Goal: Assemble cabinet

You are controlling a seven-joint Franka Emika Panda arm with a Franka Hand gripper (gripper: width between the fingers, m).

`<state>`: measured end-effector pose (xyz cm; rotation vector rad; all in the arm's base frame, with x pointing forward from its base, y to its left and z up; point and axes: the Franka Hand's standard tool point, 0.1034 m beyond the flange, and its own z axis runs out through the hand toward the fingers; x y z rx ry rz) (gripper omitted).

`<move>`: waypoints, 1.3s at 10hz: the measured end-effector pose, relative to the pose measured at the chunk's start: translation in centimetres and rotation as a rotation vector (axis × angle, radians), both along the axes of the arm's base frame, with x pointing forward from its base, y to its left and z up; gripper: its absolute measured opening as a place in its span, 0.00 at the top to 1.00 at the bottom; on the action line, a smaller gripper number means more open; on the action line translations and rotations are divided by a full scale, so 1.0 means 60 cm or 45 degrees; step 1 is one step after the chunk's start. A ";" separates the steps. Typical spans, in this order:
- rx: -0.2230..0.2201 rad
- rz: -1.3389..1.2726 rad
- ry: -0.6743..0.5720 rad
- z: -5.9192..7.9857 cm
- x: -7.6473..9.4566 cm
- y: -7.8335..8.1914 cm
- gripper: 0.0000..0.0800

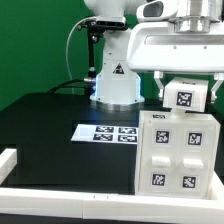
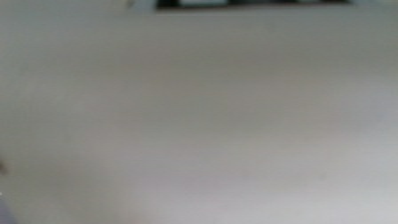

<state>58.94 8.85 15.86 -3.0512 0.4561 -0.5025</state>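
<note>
Nearest, along the tabletop's front edge, a low white rail; just behind it, at the front right corner, the cabinet, upright, with a smaller tagged block on top. Fingers flanking that block, clenched on it. Risk of tipping the cabinet onto the rail through off-centre downward pressure.

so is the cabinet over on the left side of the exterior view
No, the cabinet stands at the exterior view's right edge, with the marker board to its left on the black table.
</note>
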 end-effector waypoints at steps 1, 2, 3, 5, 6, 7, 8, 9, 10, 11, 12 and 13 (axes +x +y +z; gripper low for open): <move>-0.001 0.015 0.003 0.001 0.003 -0.006 0.31; 0.005 0.015 0.003 0.001 0.006 -0.012 0.31; 0.005 0.010 0.009 -0.006 0.006 -0.012 0.31; -0.004 0.016 0.015 -0.018 0.005 -0.017 0.31; -0.006 0.017 0.015 -0.021 0.006 -0.017 0.31; -0.006 0.018 0.012 -0.021 0.007 -0.016 0.31; -0.003 0.011 0.016 -0.021 0.007 -0.017 0.31; 0.006 0.000 0.024 -0.021 0.007 -0.017 0.31; 0.005 0.003 0.022 -0.021 0.008 -0.016 0.31; 0.005 0.004 0.022 -0.021 0.008 -0.016 0.31; 0.005 0.004 0.022 -0.021 0.007 -0.016 0.31; 0.007 0.001 0.025 -0.021 0.007 -0.017 0.11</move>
